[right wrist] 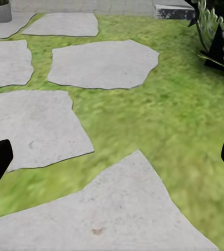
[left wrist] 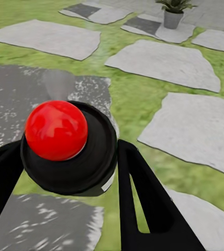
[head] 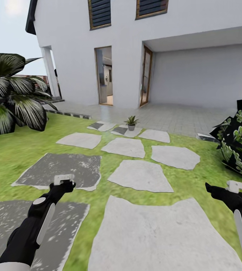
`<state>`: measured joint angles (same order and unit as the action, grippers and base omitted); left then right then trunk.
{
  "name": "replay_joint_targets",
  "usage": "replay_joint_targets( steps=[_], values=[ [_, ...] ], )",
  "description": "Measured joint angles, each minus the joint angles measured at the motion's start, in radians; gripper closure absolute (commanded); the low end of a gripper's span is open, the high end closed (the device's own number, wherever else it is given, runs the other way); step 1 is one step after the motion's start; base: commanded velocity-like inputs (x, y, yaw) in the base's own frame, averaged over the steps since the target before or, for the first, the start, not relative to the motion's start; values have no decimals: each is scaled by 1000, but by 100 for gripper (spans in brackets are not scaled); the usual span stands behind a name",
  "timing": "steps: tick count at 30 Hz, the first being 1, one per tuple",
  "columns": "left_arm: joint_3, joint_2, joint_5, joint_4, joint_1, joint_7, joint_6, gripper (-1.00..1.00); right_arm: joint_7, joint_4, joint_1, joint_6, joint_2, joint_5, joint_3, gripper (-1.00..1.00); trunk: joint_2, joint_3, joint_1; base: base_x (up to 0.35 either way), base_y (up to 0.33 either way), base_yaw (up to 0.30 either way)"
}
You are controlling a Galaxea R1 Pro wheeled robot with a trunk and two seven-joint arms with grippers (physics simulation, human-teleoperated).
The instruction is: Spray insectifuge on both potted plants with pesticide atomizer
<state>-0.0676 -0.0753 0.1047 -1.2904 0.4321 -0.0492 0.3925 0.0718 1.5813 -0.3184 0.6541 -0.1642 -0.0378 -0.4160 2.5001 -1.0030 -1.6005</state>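
Head view: one potted plant (head: 131,123) sits far ahead on the stepping stones (head: 140,175), so spraying from here would likely fall short. Left wrist view: left gripper (left wrist: 65,167) clamped around the spray bottle (left wrist: 65,144), glossy red button up. Right wrist view: right gripper (right wrist: 112,159) spread wide, empty, above grass.

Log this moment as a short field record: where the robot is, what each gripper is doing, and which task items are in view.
setting: lawn with stepping stones, facing a white house
left gripper: shut on the pesticide atomizer, red button top facing the wrist camera
right gripper: open, nothing between its fingers, above grass and stones
potted plant: one in view, upright on a far stone by the paving
spraying: faint grey mist visible just beyond the red button top
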Motion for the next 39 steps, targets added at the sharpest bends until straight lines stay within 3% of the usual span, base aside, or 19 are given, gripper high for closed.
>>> replay_joint_targets(
  steps=[39],
  values=[
    [0, 0, 0, 0, 0, 0, 0, 100, 0, -1, 0, -1, 0, 0, 0, -100, 0, 10, 0, 330, 0, -18]
  ],
)
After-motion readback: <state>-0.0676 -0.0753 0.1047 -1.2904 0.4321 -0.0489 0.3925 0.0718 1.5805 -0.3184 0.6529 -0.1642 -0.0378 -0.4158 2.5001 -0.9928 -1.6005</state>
